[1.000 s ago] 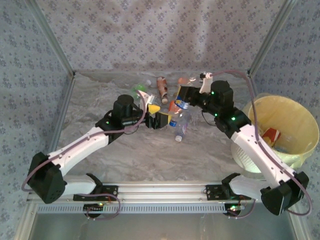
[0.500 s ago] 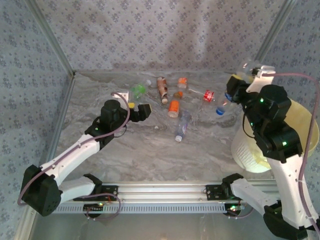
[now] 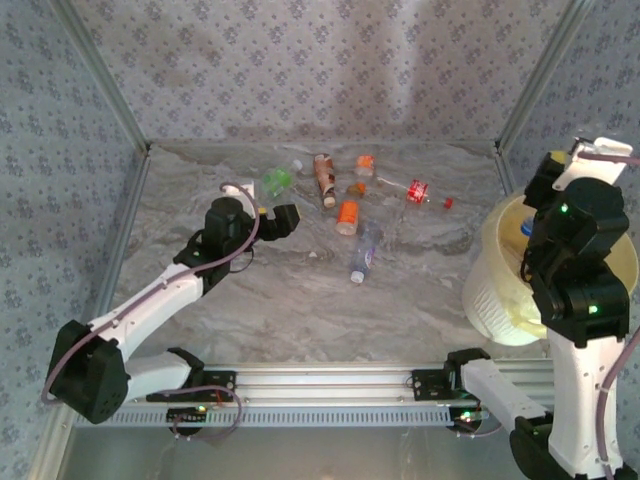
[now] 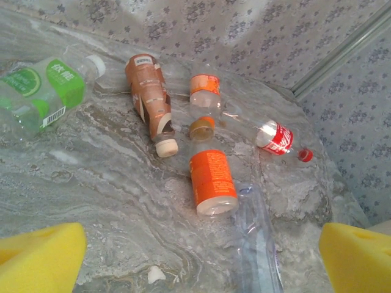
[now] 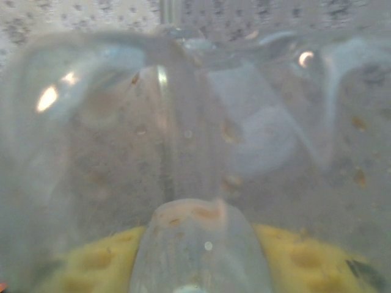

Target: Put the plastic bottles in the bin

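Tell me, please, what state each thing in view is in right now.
Left arm: jaws open, empty.
Right arm: jaws shut on clear bottle.
Bin: upright, bag-lined.
Green-label bottle: lying, capped.
Brown bottle: lying, capped.
Orange-label bottle: lying on its side.
Red-label bottle: lying, capped.
Unlabelled bottle: lying.

Open room is found across the lower centre of the table [image 3: 330, 320]; the upper centre is cluttered by scattered bottles [image 3: 347, 215], the right edge blocked by the bin [image 3: 487, 295].

Grey marbled table [image 3: 300, 300], blue-grey floral backdrop [image 3: 320, 70], orange-labelled bottle [image 4: 212, 181], green-labelled bottle [image 4: 46, 91], red-labelled bottle [image 4: 275, 135], white bin [image 3: 490, 300] with pale yellow liner [image 3: 505, 230]
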{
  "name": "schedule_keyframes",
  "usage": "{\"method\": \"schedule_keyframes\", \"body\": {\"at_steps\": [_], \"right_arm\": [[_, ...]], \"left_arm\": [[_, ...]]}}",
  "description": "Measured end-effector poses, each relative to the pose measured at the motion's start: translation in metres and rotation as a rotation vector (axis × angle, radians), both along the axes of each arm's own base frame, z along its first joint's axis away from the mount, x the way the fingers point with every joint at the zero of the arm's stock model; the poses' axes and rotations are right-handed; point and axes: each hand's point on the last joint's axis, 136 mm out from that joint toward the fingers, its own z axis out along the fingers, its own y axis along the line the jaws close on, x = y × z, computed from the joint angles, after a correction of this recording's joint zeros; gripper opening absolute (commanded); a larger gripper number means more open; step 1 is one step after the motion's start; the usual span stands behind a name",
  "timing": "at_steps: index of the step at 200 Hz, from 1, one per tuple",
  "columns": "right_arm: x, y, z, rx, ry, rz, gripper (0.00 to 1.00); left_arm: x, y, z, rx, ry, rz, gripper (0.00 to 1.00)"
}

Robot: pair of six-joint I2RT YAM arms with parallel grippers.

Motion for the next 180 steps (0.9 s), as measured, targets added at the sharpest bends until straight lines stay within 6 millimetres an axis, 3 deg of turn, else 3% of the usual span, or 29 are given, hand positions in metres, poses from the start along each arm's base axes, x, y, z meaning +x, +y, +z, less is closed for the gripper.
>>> {"method": "schedule_keyframes", "body": {"at_steps": [23,49,69,92,121,142,180], "right_arm": [[-0.013,-0.017,-0.003,-0.008,0.024,-0.089,0.39],[-0.015,-0.030,-0.024,0.006,0.104,-0.159,0.41],[-0.007,-0.035,-0.057,0.036,0.196,-0.174,0.46],[0.009,-0.034,-0.109,0.089,0.325,-0.159,0.68],[0.024,-0.027,-0.157,0.134,0.468,-0.126,0.81],[0.024,-0.024,-0.160,0.153,0.473,-0.109,0.85],[0.013,-0.014,-0.138,0.181,0.380,-0.049,0.87]], "left_arm": [[0.003,0.000,-0.005,-0.005,0.016,0.005,0.98],[0.004,-0.002,-0.006,-0.018,0.023,0.002,0.98],[0.004,-0.003,-0.005,-0.024,0.022,0.000,0.98],[0.004,-0.003,-0.005,-0.028,0.024,0.000,0.98],[0.004,-0.003,-0.006,-0.028,0.027,0.001,0.98],[0.004,-0.003,-0.006,-0.028,0.028,0.002,0.98],[0.003,-0.001,-0.011,-0.027,0.039,0.005,0.98]]}}
